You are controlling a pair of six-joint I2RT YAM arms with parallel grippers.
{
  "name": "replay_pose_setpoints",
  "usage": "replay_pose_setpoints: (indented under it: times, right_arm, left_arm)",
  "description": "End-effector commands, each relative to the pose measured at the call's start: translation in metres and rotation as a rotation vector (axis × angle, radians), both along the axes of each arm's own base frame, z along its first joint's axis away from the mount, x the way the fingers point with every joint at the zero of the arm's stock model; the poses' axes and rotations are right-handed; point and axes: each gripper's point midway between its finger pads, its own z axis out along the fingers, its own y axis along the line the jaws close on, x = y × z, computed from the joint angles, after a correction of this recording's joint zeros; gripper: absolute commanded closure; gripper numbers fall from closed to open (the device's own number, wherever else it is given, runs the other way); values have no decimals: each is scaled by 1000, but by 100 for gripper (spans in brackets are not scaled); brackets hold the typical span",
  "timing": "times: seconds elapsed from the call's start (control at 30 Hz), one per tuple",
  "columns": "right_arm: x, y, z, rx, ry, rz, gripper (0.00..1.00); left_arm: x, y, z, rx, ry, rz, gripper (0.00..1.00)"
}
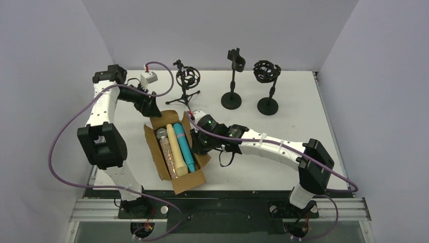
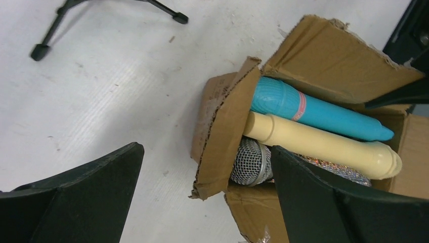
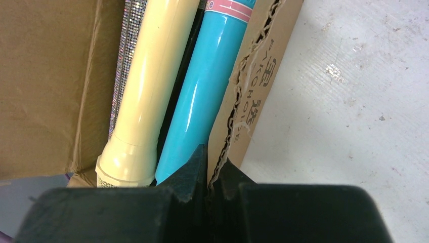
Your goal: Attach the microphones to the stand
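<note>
An open cardboard box [image 1: 188, 183] holds three microphones side by side: a glittery one with a grey mesh head [image 1: 167, 152], a cream one [image 1: 175, 146] and a teal one [image 1: 185, 148]. My left gripper [image 1: 153, 110] is open and empty, hovering at the box's far end. In the left wrist view its jaws [image 2: 206, 150] straddle the end flap [image 2: 225, 131] and the mesh head [image 2: 253, 162]. My right gripper [image 1: 198, 144] is shut on the box's right wall [image 3: 253, 96], beside the teal mic [image 3: 202, 101]. Three stands are at the back: a tripod with shock mount [image 1: 188, 78], a clip stand [image 1: 233, 63] and a round-base shock mount [image 1: 266, 73].
A small white camera [image 1: 148, 77] with a purple cable is mounted on my left gripper. Tripod legs [image 2: 40, 50] stand close behind the box. Walls enclose the table on three sides.
</note>
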Motion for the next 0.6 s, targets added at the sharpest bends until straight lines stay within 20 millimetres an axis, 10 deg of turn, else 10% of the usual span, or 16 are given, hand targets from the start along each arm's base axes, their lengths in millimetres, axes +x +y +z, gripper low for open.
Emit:
replay_pose_setpoints:
  times: [0.0, 0.2, 0.33, 0.43, 0.57]
  right_arm:
    - [0, 16, 33, 90, -81, 45, 100]
    - [2, 19, 33, 90, -84, 45, 100]
    - [4, 19, 32, 90, -87, 38, 100]
    - [5, 21, 35, 108, -93, 31, 100]
    - [7, 21, 40, 134, -107, 13, 100]
  left_arm:
    - [-32, -18, 10, -88, 48, -128, 4]
    - [-56, -25, 2, -81, 58, -215, 2]
    - [-52, -29, -1, -49, 23, -221, 20]
    - [-51, -32, -7, -4, 30, -204, 37]
    - [-29, -33, -6, 15, -30, -131, 86]
